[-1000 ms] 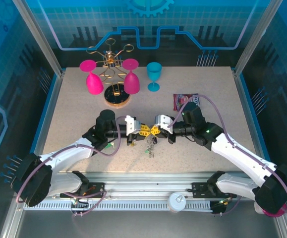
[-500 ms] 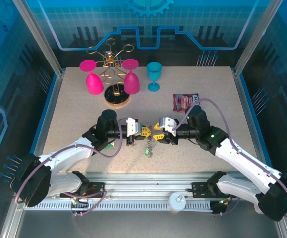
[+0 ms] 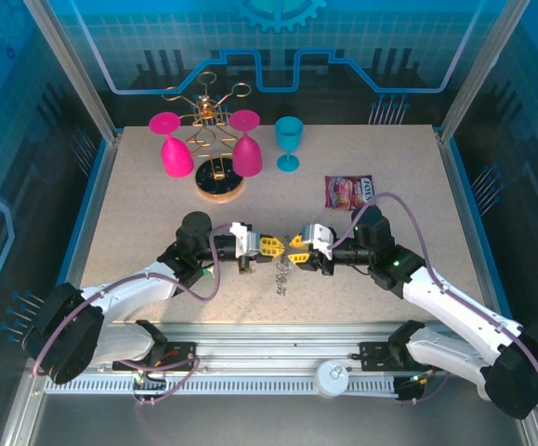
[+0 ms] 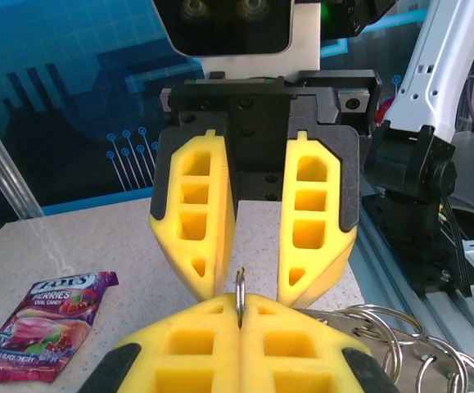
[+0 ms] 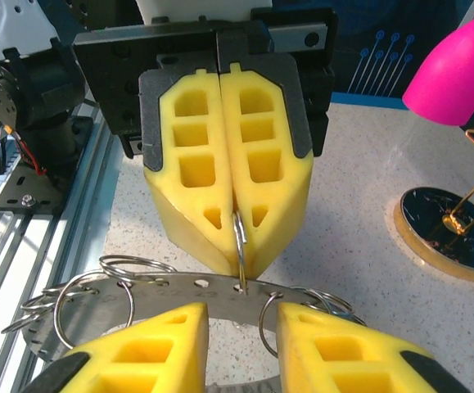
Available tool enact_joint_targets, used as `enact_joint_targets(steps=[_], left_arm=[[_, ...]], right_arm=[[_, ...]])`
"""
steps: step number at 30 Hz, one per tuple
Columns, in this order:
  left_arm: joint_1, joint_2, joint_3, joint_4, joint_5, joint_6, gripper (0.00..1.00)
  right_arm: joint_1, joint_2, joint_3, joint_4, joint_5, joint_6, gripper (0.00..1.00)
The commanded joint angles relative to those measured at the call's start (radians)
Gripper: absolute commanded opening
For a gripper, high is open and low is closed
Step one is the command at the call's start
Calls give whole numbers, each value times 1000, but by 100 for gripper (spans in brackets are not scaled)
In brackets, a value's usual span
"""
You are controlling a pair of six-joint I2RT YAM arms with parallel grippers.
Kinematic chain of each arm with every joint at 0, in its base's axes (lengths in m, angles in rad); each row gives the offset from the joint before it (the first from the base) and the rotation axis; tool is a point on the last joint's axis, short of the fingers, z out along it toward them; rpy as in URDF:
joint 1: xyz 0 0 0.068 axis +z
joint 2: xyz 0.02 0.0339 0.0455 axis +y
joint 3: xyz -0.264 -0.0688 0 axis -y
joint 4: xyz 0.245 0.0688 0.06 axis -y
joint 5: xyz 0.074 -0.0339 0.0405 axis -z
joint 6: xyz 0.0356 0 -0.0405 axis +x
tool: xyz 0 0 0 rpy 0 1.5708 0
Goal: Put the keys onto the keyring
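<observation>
My left gripper (image 3: 273, 246) is shut on a small wire split ring (image 4: 240, 286), which stands on edge between its yellow fingertips (image 4: 208, 327). That ring (image 5: 239, 237) passes through a hole in the keyring (image 5: 179, 291), a flat grey metal band with holes along it and more wire rings hanging from it. My right gripper (image 5: 241, 315) faces the left one tip to tip and is open, its jaws standing just short of the band with nothing between them. A small metal bunch (image 3: 282, 277) dangles under both grippers; I cannot pick out the keys in it.
At the back left a gold glass rack (image 3: 215, 116) on a round wooden base (image 3: 220, 183) carries two pink glasses. A teal glass (image 3: 289, 141) stands beside it. A candy packet (image 3: 347, 190) lies at the back right. The table's front rail runs in front of the grippers.
My right gripper has opened and pulled back a little from the left one. It has shifted slightly toward the front edge. The left stays shut on the split ring.
</observation>
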State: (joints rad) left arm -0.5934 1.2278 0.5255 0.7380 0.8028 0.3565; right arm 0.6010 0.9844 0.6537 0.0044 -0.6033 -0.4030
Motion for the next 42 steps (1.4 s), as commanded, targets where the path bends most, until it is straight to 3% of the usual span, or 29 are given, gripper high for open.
enact_joint_targets(steps=[1, 10, 15, 16, 19, 25, 29, 34, 42], left_arm=[[-6, 6, -7, 69, 45, -20, 0], [-5, 9, -7, 87, 55, -32, 0], [-5, 24, -13, 139, 51, -62, 0], [-5, 25, -16, 139, 46, -63, 0], [-5, 13, -22, 115, -8, -64, 13], [-11, -43, 24, -140, -85, 18, 17], [-22, -70, 74, -343, -108, 115, 13], [-24, -80, 111, -448, -122, 157, 13], [-31, -77, 158, -568, -123, 225, 0]], right_arm=[[3, -6, 2, 60, -34, 11, 28], [11, 14, 18, 108, -70, 35, 19], [16, 35, 34, 103, -70, 36, 0], [16, 36, 36, 98, -66, 34, 0], [16, 30, 57, 45, -40, 10, 0], [35, 54, 165, -226, 39, -103, 0], [71, 106, 261, -388, 98, -166, 0], [109, 161, 342, -512, 178, -217, 0], [149, 213, 437, -611, 223, -250, 0]])
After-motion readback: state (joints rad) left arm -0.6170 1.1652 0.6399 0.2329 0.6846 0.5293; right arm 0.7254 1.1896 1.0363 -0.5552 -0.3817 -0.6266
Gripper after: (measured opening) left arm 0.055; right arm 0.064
